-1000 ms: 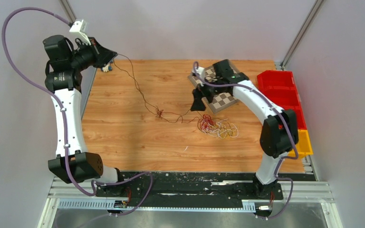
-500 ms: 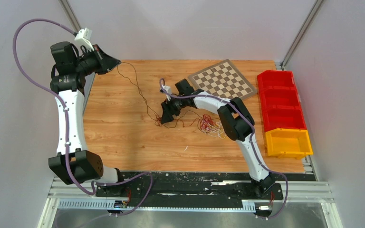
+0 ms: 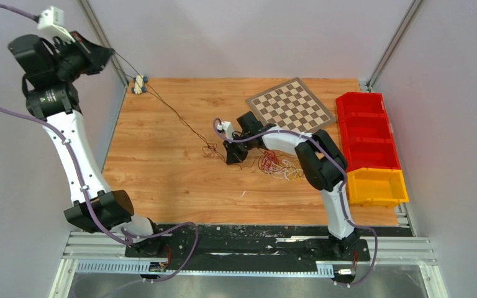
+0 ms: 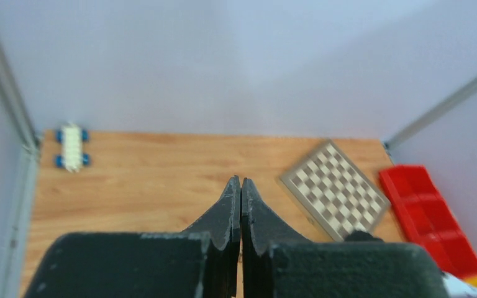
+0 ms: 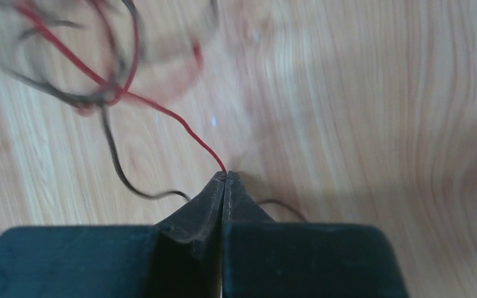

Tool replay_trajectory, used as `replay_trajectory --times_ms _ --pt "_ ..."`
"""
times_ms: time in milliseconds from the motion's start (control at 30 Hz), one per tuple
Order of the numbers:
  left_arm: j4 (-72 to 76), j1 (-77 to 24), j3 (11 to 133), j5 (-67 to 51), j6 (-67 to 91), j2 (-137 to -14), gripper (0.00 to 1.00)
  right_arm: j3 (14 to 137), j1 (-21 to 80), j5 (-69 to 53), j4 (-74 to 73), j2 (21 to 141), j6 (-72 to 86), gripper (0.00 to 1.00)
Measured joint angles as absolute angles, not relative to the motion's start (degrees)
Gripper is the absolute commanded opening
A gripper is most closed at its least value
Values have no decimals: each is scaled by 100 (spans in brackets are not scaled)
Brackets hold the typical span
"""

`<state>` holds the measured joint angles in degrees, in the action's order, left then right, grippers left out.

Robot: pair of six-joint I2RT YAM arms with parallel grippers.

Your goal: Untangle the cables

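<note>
We see one loose tangle of cables (image 3: 281, 165) on the table (image 3: 161, 186), right of centre: red, white and yellow loops, strands too fine to count. One dark cable (image 3: 174, 115) leaves it, pulled nearly straight, with its long axis running 4 o'clock to 10 o'clock. It goes from a small knot (image 3: 209, 149) past one white toy car (image 3: 138, 84) up to the left end effector (image 3: 104, 53). That one is raised off the table and fully closed. The strand reaches its tips in the top view, though its wrist view shows no wire. The right end effector (image 5: 225, 176) is down at 9 o'clock of the tangle, pinched closed on one red cable (image 5: 161, 115) that heads toward 11 o'clock. One checkerboard (image 3: 290, 105). Three red bins (image 3: 366, 127), one yellow bin (image 3: 376, 186).
</note>
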<state>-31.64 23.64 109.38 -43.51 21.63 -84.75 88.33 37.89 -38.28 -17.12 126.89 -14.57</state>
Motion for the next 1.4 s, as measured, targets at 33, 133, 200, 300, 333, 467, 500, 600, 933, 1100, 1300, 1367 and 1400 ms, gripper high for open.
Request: replay_trajectory --times_ms 33,133,200,300,333,467,500,600,933,1100,1300,1367,1400 --pt "-3153 2460 11157 -4320 2158 -8538 0 8656 3774 -3688 -1798 12525 -1614 0" --pt "-3155 2733 11841 -4187 2117 -8726 0 8176 3671 -3284 -2080 12073 -2088 0" --pt "-3148 2812 12164 -4021 2060 -8816 0 7935 3522 -3041 -2255 11837 -2359 0" --pt "-3179 2832 12431 -3669 1949 -8895 0 7669 3286 -2762 -2460 11581 -2692 0" --pt "-3205 2834 12481 -3505 1900 -8917 0 7603 3192 -2679 -2567 11504 -2818 0" --pt "-3260 2877 12770 -2762 1634 -9087 0 7439 2845 -2482 -2939 11310 -3260 0" --pt "-3277 2888 12888 -2567 1562 -9155 0 7349 2740 -2412 -3000 11229 -3395 0" --pt "-3304 2912 13163 -2025 1328 -9308 0 7074 2456 -2246 -3159 11004 -3732 0" --pt "-3286 2928 13388 -882 548 -9389 0 6984 2161 -2095 -3404 10908 -4075 3" --pt "-3341 2689 12429 -2043 307 -8960 0 8014 2082 -2497 -4862 11378 -3957 75" --pt "-4108 1411 9421 -3509 -620 -8018 1 8952 1669 -2921 -6031 11144 -3688 93" --pt "-4298 1070 8615 -3675 -851 -7979 25 8799 1424 -2897 -6233 10814 -3708 99" --pt "-4357 956 8237 -3726 -958 -7977 38 8613 1291 -2862 -6324 10619 -3730 99"
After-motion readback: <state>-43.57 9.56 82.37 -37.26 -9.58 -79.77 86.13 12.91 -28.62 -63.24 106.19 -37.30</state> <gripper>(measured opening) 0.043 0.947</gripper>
